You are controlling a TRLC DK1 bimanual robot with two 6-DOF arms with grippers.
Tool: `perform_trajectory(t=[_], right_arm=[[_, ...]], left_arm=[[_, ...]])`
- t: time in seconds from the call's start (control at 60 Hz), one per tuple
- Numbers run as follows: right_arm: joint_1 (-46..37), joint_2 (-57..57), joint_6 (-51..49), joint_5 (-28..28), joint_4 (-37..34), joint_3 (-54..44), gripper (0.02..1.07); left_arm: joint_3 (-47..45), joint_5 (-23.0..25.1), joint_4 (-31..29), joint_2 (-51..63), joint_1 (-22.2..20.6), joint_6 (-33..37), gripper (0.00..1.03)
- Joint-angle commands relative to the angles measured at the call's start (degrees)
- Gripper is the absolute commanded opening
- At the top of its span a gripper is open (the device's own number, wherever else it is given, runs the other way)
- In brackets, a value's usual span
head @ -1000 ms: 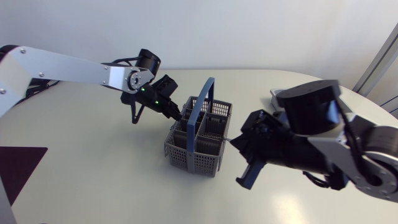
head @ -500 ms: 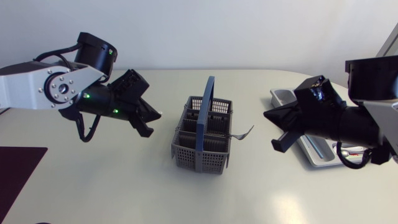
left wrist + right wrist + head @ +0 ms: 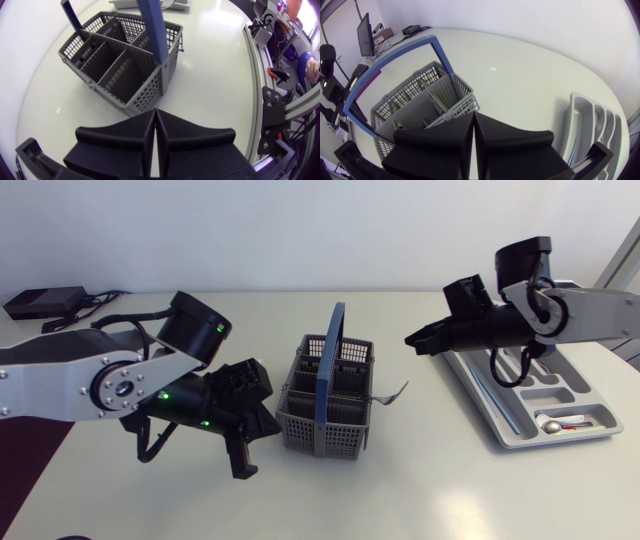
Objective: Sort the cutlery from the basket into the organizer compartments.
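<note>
The left end effector point(image 3: 244, 469) beside the blue-handled grey mesh basket point(image 3: 320, 427) and the right end effector point(image 3: 413, 340) near the grey compartmented organizer tray point(image 3: 521, 404) are both closed and empty, seemingly between picks; next, one should open over the silver utensil point(image 3: 392, 394) jutting from the basket.

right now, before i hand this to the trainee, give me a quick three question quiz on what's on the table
1. True or false: the left gripper is holding a piece of cutlery.
2. What colour is the handle of the basket? A red, B blue, C green.
3. Fill in: the gripper nearer the organizer belongs to the ____ arm.

Key:
1. False. Its fingers are shut with nothing between them.
2. B.
3. Right. The right gripper is by the organizer's end, also shut and empty.
</note>
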Motion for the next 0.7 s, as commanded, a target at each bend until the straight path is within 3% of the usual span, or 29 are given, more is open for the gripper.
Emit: perform_trajectory(t=[0.0, 0.5, 0.683], right_arm=[[-0.24, 5.67, 3.61, -1.21, -0.04, 4.23, 0.07], [4.15, 26.85, 6.43, -3.24, -7.42, 24.98, 0.07], [4.41, 27.91, 4.76, -6.31, -11.02, 25.59, 0.07]], left_arm=[[-1.54, 0.37, 0.98, 2.39, -0.93, 1.51, 0.03], [0.93, 0.28, 5.47, 12.06, -1.98, 2.83, 0.03], [1.98, 0.1, 10.65, 14.52, -0.75, 2.22, 0.03]])
